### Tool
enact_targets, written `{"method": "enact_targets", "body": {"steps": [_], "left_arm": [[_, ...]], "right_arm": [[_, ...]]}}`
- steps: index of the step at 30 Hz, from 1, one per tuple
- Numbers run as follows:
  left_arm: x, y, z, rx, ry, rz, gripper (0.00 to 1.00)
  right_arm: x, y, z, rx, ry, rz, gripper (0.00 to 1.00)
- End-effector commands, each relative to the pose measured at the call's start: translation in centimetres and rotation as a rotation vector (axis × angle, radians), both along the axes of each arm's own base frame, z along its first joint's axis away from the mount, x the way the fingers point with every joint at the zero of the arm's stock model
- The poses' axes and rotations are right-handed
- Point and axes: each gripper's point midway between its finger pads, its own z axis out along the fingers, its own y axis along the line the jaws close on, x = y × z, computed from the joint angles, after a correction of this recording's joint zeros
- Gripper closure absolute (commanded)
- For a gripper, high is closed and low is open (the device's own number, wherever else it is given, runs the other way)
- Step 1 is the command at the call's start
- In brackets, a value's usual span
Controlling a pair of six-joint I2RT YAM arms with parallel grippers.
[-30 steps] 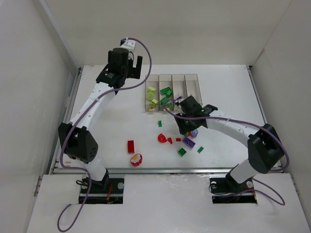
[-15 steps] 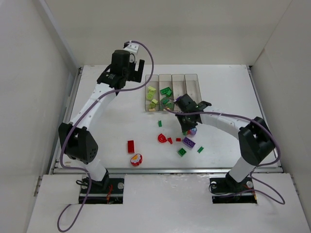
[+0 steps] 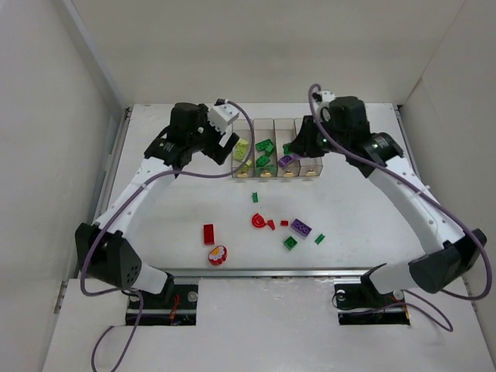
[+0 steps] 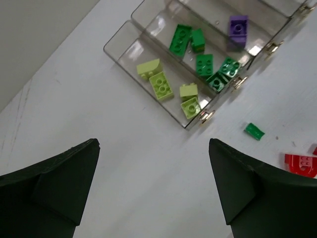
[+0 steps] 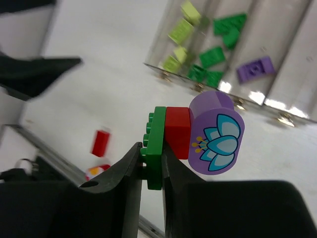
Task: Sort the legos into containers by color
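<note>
Four joined clear bins stand at the back middle; they also show in the left wrist view. The first holds yellow-green legos, the second green legos, the third a purple brick. My right gripper is shut on a green plate joined to a red brick and a purple rounded flower piece, high over the bins. My left gripper is open and empty, just left of the bins.
Loose legos lie on the near table: a red brick, a red round flower piece, a red half-round, a purple brick, small green pieces. White walls stand close on both sides.
My right gripper has risen from the loose legos on the table with the green-red-purple stack and moved back over the bins. My left gripper has swung down and right, closer to the bins.
</note>
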Motion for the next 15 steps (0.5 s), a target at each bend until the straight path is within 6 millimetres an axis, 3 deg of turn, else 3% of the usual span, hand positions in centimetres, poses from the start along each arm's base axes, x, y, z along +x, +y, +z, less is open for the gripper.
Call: {"method": "enact_targets", "body": {"steps": [1, 2, 3, 5, 8, 9, 12, 15], "left_arm": [[-2.3, -2.8, 7.4, -0.121, -0.276, -0.23, 0.09], [-2.9, -3.6, 7.6, -0.167, -0.311, -0.275, 0.09], [-4.3, -4.1, 9.2, -0.216, -0.357, -0.324, 0.07], [-7.1, -6.1, 10.5, -0.339, -0.397, -0.475, 0.07], [-9.8, -7.9, 11.8, -0.437, -0.431, -0.63, 0.07], [-10.0, -8.1, 13.2, -0.445, -0.496, -0.661, 0.07], [-9.6, -8.7, 14.1, -0.394, -0.607, -0.649, 0.09], [-8.8, -9.3, 15.2, -0.357, -0.715, -0.598, 0.01]], "right_arm": [[-2.0, 2.8, 7.3, 0.276, -0.138, 0.169, 1.0], [-2.2, 2.8, 7.9, 0.314, -0.167, 0.185, 1.0], [-2.9, 3.1, 11.4, 0.383, -0.287, 0.228, 1.0], [-4.4, 3.5, 14.6, 0.442, -0.387, 0.314, 1.0], [-4.9, 3.2, 16.6, 0.459, -0.41, 0.359, 1.0], [-5.5, 3.3, 18.0, 0.47, -0.431, 0.389, 1.0], [-4.7, 3.5, 18.0, 0.476, -0.381, 0.389, 1.0], [-4.8, 4.1, 18.9, 0.565, -0.333, 0.381, 1.0]]}}
